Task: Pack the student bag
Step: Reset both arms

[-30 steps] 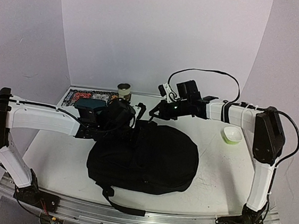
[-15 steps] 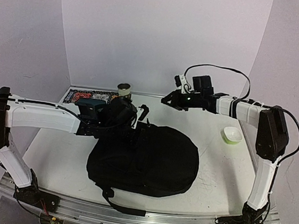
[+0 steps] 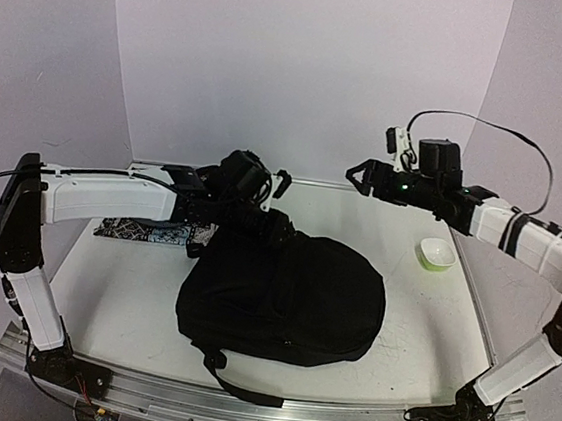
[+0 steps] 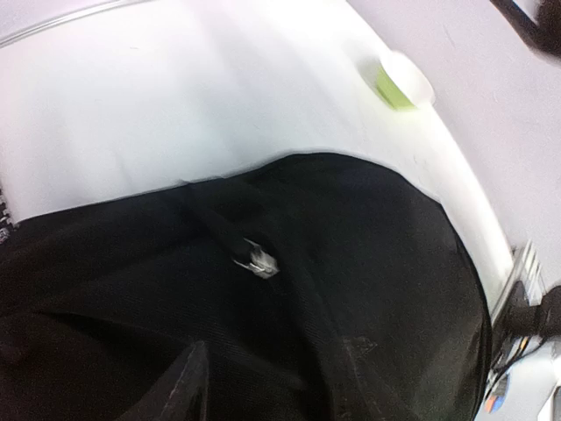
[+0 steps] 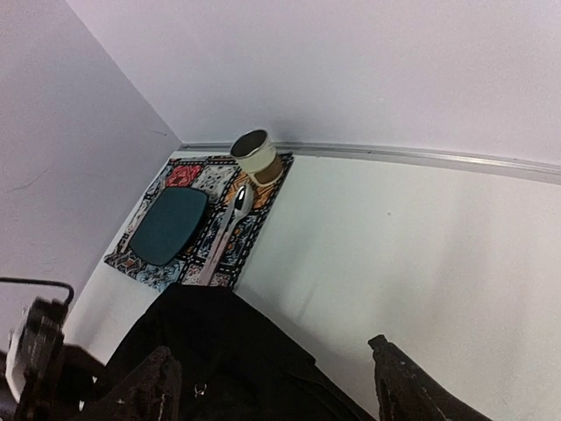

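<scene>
Sitting on the bag's top edge, left claw's grip is unclear; right claw hangs wide, well apart.

The student bag is big, black and soft, and it lies flat and floppy in the middle of the table. Its far left end is bunched up a little. One strap sticks out toward the near edge, and a small silver zipper pull shows on top.
</scene>
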Controlling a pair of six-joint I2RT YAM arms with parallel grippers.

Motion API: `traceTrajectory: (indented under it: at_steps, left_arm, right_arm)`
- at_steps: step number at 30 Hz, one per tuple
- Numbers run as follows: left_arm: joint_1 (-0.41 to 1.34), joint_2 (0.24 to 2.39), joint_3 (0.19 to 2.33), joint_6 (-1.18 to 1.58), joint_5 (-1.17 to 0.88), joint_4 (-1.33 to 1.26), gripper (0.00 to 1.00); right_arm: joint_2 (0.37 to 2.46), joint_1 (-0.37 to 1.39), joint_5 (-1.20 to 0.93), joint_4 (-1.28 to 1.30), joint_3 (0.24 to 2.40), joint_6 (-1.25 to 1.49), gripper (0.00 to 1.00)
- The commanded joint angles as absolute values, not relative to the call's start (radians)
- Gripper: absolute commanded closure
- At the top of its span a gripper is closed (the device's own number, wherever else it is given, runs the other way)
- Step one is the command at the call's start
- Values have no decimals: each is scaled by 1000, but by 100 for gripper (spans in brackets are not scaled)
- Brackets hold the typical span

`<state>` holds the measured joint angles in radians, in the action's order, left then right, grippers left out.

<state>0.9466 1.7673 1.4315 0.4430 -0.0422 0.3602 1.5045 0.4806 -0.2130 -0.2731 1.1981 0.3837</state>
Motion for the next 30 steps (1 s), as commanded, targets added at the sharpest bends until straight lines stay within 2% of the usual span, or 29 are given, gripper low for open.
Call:
traceTrajectory:
  at_steps: [1,4,10,16,25,30]
  left_arm:
    - [839,1674,1452,423,-38,342,41]
    - [743,1607,1403,420,-38,345,30]
    - [486,1449,1290,414,-69,376,18]
    - [252,1268,1221,358,-84,447,1]
    - [306,1073,1328,277,175,632,0]
    - [305,907,1241,308,287,610,0]
  right_arm:
    - [1327,475,4,-221,1106,338,17]
    - [1217,474,118,-175,1059,324,12]
    - [1023,475,292,-81,976,326,3]
    - [839,474,420,20,892,333,2]
    - [529,474,557,122,797,336,2]
    - [465,474,571,121,814,252,2]
